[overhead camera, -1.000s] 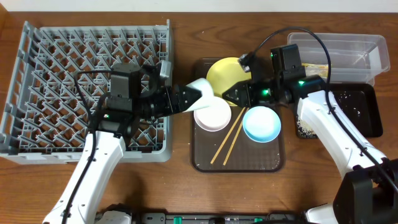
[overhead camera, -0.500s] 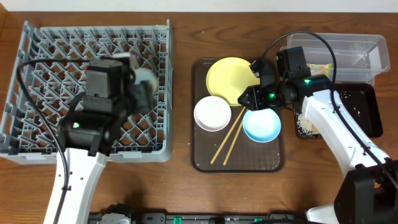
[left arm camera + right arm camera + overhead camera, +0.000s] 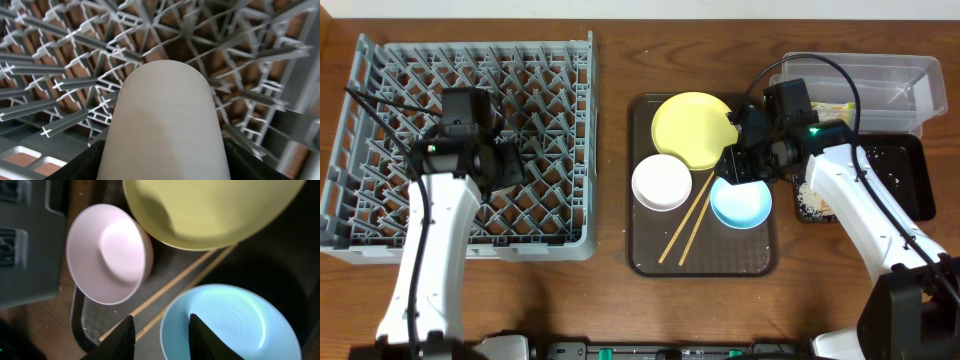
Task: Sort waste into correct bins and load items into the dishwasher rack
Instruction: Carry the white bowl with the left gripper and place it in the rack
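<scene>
My left gripper [image 3: 162, 167] is shut on the small white cup [image 3: 162, 115] and holds it over the grey dishwasher rack [image 3: 65, 70]. From overhead that gripper [image 3: 518, 160] hangs above the rack's [image 3: 380, 228] middle, and the arm hides the cup. My right gripper [image 3: 734, 166] stands open over the brown tray. Its fingers [image 3: 125, 337] straddle the left rim of the light blue bowl [image 3: 235, 325] with nothing held. On the tray lie the yellow plate [image 3: 690, 128], the white bowl [image 3: 661, 182], the light blue bowl [image 3: 741, 200] and the chopsticks [image 3: 688, 225].
The brown tray [image 3: 650, 262] sits right of the rack. A clear container [image 3: 885, 80] stands at the far right, with something yellowish at its left end. In front of it is a black tray [image 3: 912, 185], and white rice scraps [image 3: 810, 204] lie by its left edge.
My left arm has swung left from the brown tray to over the rack, carrying the white cup. The right gripper has shifted slightly from the yellow plate toward the blue bowl.
</scene>
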You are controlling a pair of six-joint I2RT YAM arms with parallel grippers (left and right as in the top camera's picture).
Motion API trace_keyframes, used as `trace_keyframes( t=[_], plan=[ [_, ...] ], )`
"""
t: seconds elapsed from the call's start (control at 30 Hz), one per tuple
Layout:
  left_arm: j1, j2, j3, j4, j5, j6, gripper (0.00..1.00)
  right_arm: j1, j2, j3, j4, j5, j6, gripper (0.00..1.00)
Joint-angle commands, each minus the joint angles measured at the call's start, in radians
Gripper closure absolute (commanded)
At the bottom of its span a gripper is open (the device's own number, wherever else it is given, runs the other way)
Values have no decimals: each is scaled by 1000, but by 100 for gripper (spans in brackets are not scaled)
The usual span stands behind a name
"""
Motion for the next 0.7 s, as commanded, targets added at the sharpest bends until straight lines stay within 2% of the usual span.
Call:
trace_keyframes(
  t=[0.0, 0.23, 0.4, 0.47, 0.57, 0.67],
  plan=[
    [33, 47, -6, -4, -20, 7, 89, -10, -13, 2, -8, 54, 3, 67],
    [56, 121, -6, -1, -19, -6, 88, -24, -100, 3, -45, 207, 21, 65],
    [56, 148, -14, 1, 34, -6, 87, -30, -165, 3, -49, 219, 20, 64],
    [56, 153, -21, -2, 33, -6, 84, -30, -181, 3, -50, 219, 20, 62],
    [56, 154, -23, -14, 33, -6, 63, -30, -194, 3, -51, 219, 20, 61],
    [56, 154, -23, -34, 34, -6, 63, -31, -200, 3, -54, 219, 20, 61]
  ],
)
